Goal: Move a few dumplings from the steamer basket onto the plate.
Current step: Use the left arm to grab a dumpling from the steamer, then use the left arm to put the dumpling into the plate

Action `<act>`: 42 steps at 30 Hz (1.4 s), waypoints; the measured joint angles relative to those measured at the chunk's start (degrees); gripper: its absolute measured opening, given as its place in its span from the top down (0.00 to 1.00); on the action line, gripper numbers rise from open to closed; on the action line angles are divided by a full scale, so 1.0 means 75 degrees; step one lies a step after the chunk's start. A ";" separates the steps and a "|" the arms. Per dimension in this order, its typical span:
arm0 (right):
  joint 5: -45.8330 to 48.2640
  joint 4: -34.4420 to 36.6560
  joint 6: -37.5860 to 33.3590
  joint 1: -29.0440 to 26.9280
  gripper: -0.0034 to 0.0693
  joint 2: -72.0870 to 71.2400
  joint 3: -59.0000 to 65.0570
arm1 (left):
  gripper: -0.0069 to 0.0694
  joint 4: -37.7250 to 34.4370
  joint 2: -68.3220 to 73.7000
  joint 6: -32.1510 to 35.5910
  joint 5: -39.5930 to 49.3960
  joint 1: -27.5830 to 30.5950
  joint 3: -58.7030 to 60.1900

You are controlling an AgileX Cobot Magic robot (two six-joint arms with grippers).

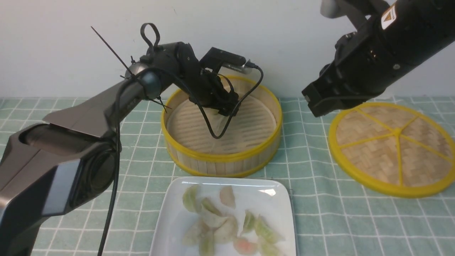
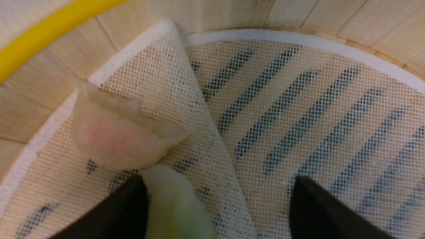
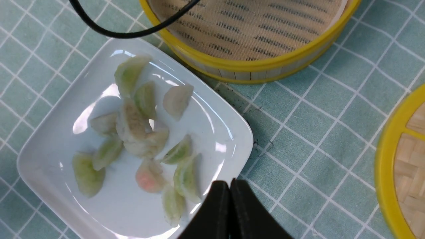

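Note:
The steamer basket (image 1: 270,106) stands at the back middle, lined with a creased white liner (image 2: 206,126). My left gripper (image 1: 223,111) reaches down into it and is open (image 2: 217,186). A pale green dumpling (image 2: 176,205) lies against one of its fingers (image 2: 126,205), and a pinkish dumpling (image 2: 113,139) lies just beyond by the wall. The white square plate (image 1: 280,199) in front holds several dumplings (image 1: 213,217). My right gripper (image 3: 229,184) is shut and empty, held high above the plate's edge (image 3: 232,132); its jaws are in the front view.
The flat woven yellow-rimmed lid (image 1: 391,145) lies at the right on the green checked cloth (image 1: 312,199). A black cable (image 1: 213,128) from my left wrist hangs into the basket. A wall stands close behind the basket.

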 joint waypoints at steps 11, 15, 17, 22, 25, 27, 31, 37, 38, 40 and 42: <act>0.0000 0.0000 -0.0014 0.0000 0.97 0.0000 0.0000 | 0.76 0.0391 -0.0896 -0.0332 0.1634 -0.0015 -0.0048; 0.0000 0.0097 -0.0014 0.0000 0.97 0.0000 0.0000 | 0.76 0.0306 -0.1517 -0.0325 0.2276 -0.0022 -0.0121; 0.0000 0.0145 -0.0014 0.0000 0.97 0.0000 0.0000 | 0.76 0.0243 -0.1613 -0.0325 0.2540 -0.0022 -0.0121; 0.0000 0.0212 -0.0014 0.0000 0.97 0.0000 0.0000 | 0.76 0.0117 -0.2067 -0.0325 0.3358 -0.0022 -0.0111; 0.0000 0.0243 -0.0014 0.0000 0.97 0.0000 0.0000 | 0.76 0.0117 -0.2744 -0.0406 0.3372 -0.0022 0.0182; 0.0000 0.0252 -0.0014 0.0000 0.97 0.0000 0.0000 | 0.76 0.0089 -0.3247 -0.0533 0.3372 -0.0029 0.0611; 0.0000 0.0255 -0.0014 0.0000 0.97 0.0000 0.0000 | 0.76 0.0067 -0.4546 -0.0756 0.3358 -0.0160 0.2608; 0.0000 0.0255 -0.0014 0.0000 0.97 0.0000 0.0000 | 0.76 0.0004 -0.5712 -0.0801 0.2654 -0.0925 0.6023; 0.0000 0.0262 -0.0014 0.0000 0.97 0.0000 0.0000 | 0.76 -0.0020 -0.5747 -0.0801 0.2358 -0.1065 0.6503; 0.0000 0.0270 -0.0014 0.0000 0.97 0.0000 0.0000 | 0.76 -0.0019 -0.5723 -0.0726 0.1617 -0.1352 0.7225; 0.0000 0.0270 -0.0014 0.0000 0.97 0.0000 0.0000 | 0.76 0.0007 -0.5552 -0.0505 0.0804 -0.1522 0.7577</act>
